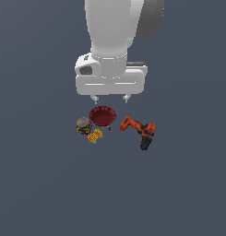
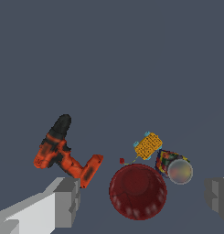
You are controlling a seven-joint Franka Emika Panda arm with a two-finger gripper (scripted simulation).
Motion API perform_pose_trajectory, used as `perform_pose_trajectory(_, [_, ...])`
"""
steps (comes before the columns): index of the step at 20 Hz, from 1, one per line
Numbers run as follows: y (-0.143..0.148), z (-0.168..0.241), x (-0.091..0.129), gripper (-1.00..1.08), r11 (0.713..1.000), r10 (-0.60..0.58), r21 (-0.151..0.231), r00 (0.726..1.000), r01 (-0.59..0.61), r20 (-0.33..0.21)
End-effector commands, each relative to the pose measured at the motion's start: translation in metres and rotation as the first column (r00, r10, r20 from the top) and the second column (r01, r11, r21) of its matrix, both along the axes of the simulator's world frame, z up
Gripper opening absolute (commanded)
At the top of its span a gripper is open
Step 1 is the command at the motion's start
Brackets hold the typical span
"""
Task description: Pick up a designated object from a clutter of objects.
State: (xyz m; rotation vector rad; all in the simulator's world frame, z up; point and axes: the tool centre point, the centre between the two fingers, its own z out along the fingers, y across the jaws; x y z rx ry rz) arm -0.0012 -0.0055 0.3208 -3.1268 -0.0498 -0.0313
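Note:
The small squat can [image 1: 83, 125] with a pale tan top and a dark red, yellow and blue wrap stands at the exterior view's left of the group. It also shows in the wrist view [image 2: 174, 167]. The red fluted bowl [image 1: 103, 116] sits beside it, the small yellow-orange block [image 1: 95, 136] just in front. The orange-black power drill [image 1: 139, 130] lies on its side to the exterior view's right. My gripper [image 1: 110, 98] hangs open and empty above the bowl's far side, apart from everything. Its grey fingers [image 2: 63, 201] frame the bowl [image 2: 137, 191] in the wrist view.
All objects rest on a plain dark grey-blue floor [image 1: 40, 184]. A tiny red bit [image 2: 122, 161] lies between the bowl and the drill [image 2: 63, 153]. The block [image 2: 148, 145] lies next to the can in the wrist view.

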Motion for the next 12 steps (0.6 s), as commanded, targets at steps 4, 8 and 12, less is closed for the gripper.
perform_pose_trajectory(4, [-0.005, 0.000, 0.000, 1.00, 1.000, -0.013, 0.003, 1.000, 0.013, 0.001])
perform_pose_trajectory(8, [-0.023, 0.000, 0.000, 1.00, 0.998, -0.063, 0.014, 0.998, 0.062, 0.005])
perform_pose_trajectory(12, [-0.031, 0.001, 0.000, 1.00, 0.996, -0.085, 0.020, 0.996, 0.085, 0.007])
